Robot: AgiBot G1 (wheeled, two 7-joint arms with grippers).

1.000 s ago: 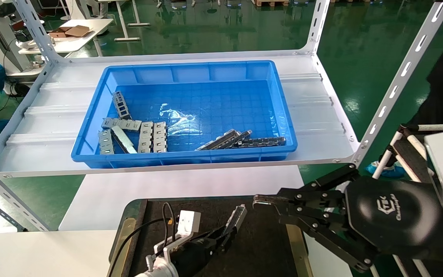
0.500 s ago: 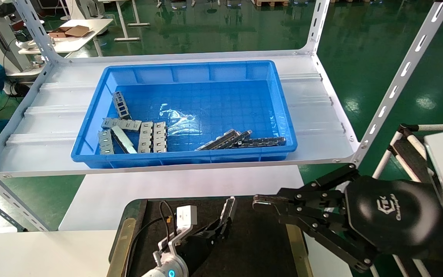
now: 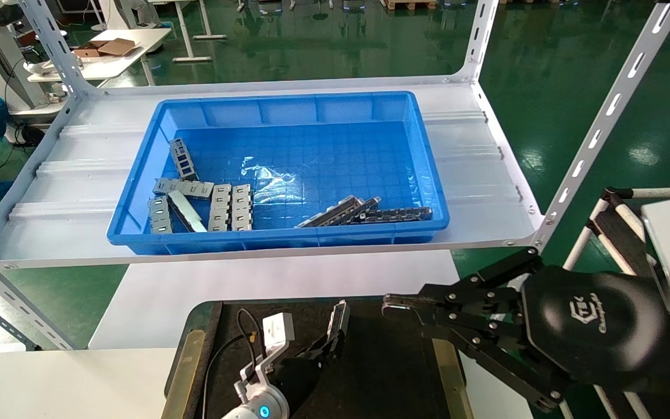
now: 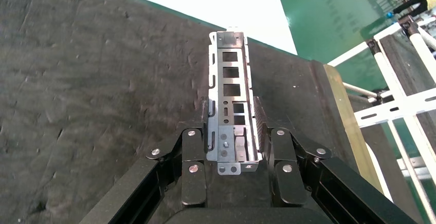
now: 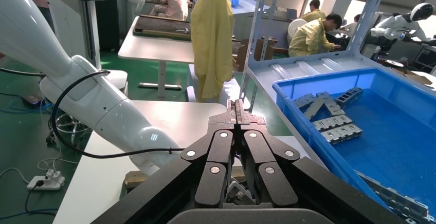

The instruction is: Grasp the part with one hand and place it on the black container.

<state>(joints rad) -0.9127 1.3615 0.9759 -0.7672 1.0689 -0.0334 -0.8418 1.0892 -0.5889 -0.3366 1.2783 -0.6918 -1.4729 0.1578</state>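
Note:
My left gripper (image 3: 328, 348) is shut on the part (image 3: 339, 317), a long narrow silver-grey bar with rectangular cutouts. It holds the bar by one end over the black container (image 3: 393, 366). In the left wrist view the bar (image 4: 231, 88) sticks out forward between the gripper's (image 4: 234, 121) fingers, above the rough black surface (image 4: 92, 80). I cannot tell whether the bar's far end touches it. My right gripper (image 3: 392, 304) is shut and empty, hovering over the container's right side; it also shows in the right wrist view (image 5: 237, 106).
A blue plastic bin (image 3: 277, 238) stands on the white shelf (image 3: 79, 174) behind the container. It holds short grey slotted blocks (image 3: 230, 206), long bars (image 3: 339, 211) and a darker bar (image 3: 396, 214). Brass-coloured strips (image 3: 182, 372) line the container's sides.
My left gripper has moved to the left over the black container with the part still held. The right arm has not moved.

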